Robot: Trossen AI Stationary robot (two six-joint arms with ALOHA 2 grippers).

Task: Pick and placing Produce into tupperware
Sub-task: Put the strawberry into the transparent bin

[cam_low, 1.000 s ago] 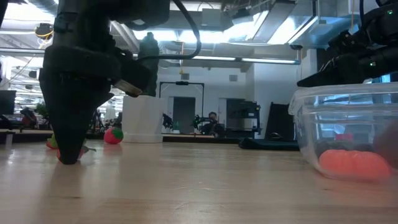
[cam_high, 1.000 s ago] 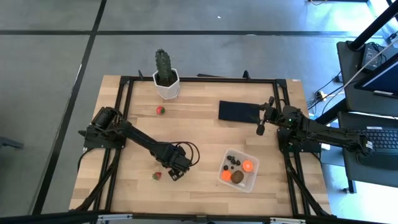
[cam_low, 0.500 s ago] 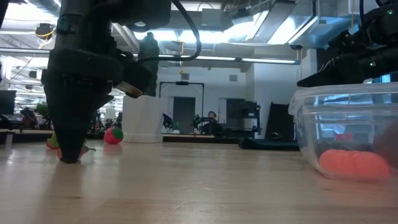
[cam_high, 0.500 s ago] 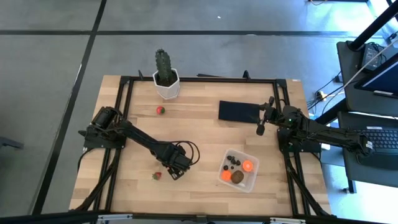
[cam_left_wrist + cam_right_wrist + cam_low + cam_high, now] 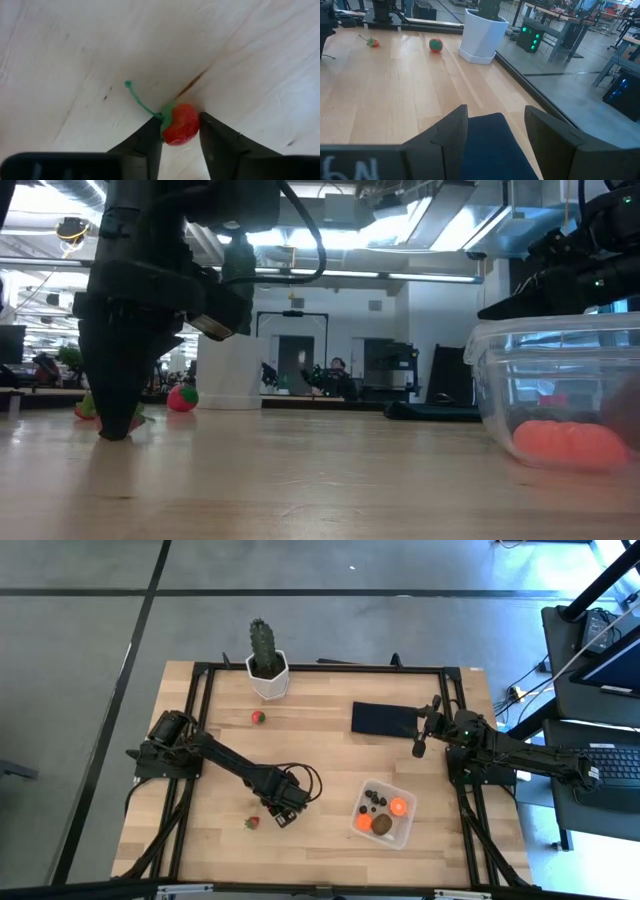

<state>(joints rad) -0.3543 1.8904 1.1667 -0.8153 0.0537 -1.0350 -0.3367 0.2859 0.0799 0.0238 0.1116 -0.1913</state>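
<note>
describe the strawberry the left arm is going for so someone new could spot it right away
Start at the clear tupperware near the front right of the wooden table, then look left to the left gripper. The strawberry sits on bare wood between its fingers. Unlike the other strawberry near the cactus pot, it trails a thin green stem.

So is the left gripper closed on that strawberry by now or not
Yes, shut on it. In the left wrist view the left gripper has both fingers pressed against the sides of the strawberry, which lies on the table.
</note>
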